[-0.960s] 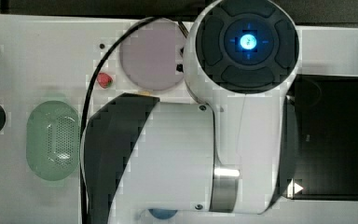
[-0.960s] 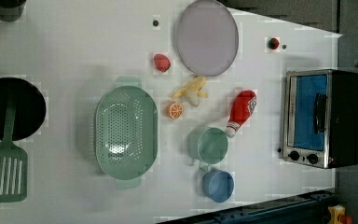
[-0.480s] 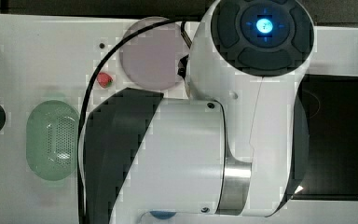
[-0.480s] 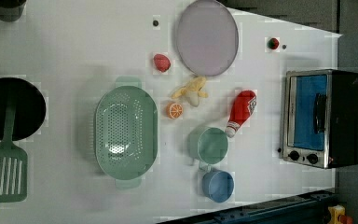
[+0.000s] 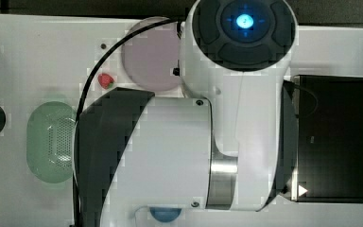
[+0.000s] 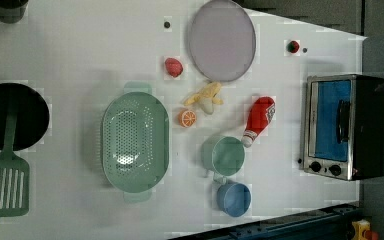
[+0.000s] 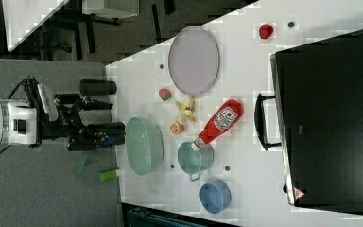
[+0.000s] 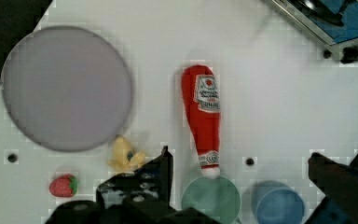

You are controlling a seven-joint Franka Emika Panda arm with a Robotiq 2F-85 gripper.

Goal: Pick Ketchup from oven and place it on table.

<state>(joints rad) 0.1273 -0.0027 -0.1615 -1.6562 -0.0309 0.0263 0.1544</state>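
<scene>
The Ketchup (image 6: 259,120) is a red squeeze bottle with a white cap. It lies flat on the white table (image 6: 80,50), between the lilac plate and the oven (image 6: 345,125). Its cap points at a green mug. The bottle also shows in the right view (image 7: 220,121) and the wrist view (image 8: 204,114). The oven's blue glass door looks closed, and the black top (image 5: 333,142) sits at the top view's right. My gripper (image 8: 240,158) hangs high above the bottle's cap end, open, with nothing between its dark fingers (image 8: 161,170). The white arm (image 5: 194,142) hides much of the table.
A lilac plate (image 6: 222,40), a strawberry (image 6: 173,67), a banana (image 6: 205,97) and an orange slice (image 6: 187,118) lie near the bottle. A green colander (image 6: 135,142), green mug (image 6: 227,156) and blue mug (image 6: 234,198) stand nearby. A black pan (image 6: 10,117) and green spatula (image 6: 2,182) are at the left view's left.
In the top view the arm's lit end has shifted toward the picture's top. The Ketchup and the other things on the table have not moved.
</scene>
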